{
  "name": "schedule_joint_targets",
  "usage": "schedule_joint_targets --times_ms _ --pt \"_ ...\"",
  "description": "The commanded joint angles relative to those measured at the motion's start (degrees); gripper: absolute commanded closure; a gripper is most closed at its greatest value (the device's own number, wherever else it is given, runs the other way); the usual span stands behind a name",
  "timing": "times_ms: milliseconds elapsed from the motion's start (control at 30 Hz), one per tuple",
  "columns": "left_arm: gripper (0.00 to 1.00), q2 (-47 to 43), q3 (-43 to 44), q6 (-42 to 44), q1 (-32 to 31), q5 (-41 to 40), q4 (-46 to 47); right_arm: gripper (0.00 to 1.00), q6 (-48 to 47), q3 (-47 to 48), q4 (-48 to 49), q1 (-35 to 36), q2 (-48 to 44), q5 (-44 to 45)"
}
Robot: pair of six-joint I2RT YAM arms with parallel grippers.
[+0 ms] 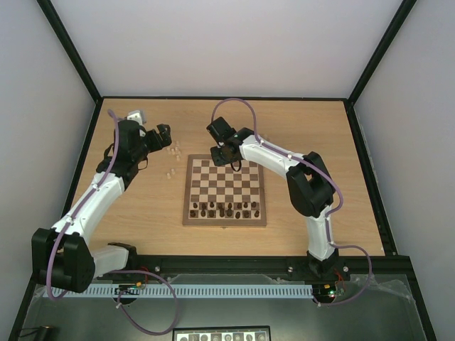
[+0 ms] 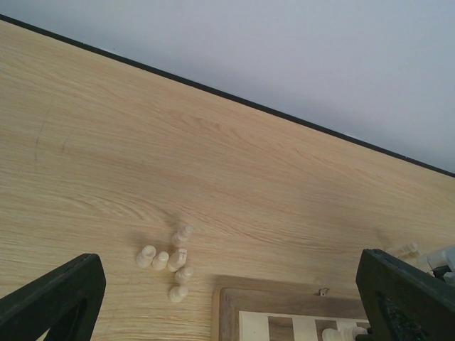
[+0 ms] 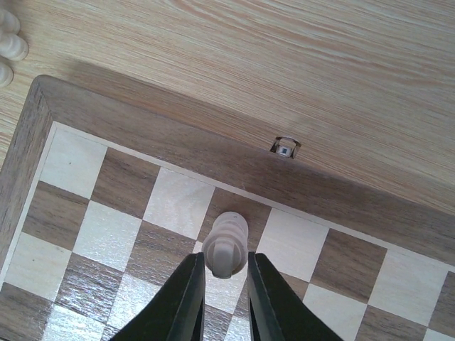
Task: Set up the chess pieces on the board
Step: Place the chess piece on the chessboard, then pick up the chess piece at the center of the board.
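We see light wood-grain table (image 2: pixel 213 177) beyond the left fingers (image 2: pixel 57 298), black edge strip (image 2: pixel 234 99) past it, plain white wall (image 2: pixel 284 42), even light.

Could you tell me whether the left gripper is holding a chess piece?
No, the left gripper is open and empty; pale chess pieces lie on the table ahead.

One camera sits high at the near edge, looking down over the whole table (image 1: pixel 320 142) and board (image 1: pixel 226 181). The left wrist's looks low across the table; the right wrist's is close above the board's far border, which both show
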Motion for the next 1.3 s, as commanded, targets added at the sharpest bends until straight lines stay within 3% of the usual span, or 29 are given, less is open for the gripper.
schedule_joint_targets --times_ms 0,433,733,833,1067,1267 --pt "0.0 -1.31 -0.79 0.26 -0.26 -0.22 0.29 0.81 -0.06 0.97 -2.14 0.23 0.17 -0.13" --pt "0.0 -1.75 -0.71 0.17 -0.26 -0.26 0.07 0.59 0.09 -0.86 0.55 0.23 -4.02 -1.74" --pt "0.01 -2.27 -0.68 0.44 -0.26 -0.05 0.11 0.23 0.37 -3.39 1.3 0.23 -10.3 0.34" --pt "0.01 -2.24 -0.86 0.19 -0.26 0.29 0.27 0.03 0.47 -5.53 1.67 0.21 -12.81 1.01" --pt "0.0 -3.47 -0.89 -0.16 -0.26 0.89 -0.12 0.01 -0.23 -5.09 -0.58 -0.96 -17.06 5.64" --pt "0.01 -3.48 -0.36 -0.18 -0.22 1.18 -0.58 0.01 -0.52 -3.89 -2.17 -8.23 -19.21 4.4"
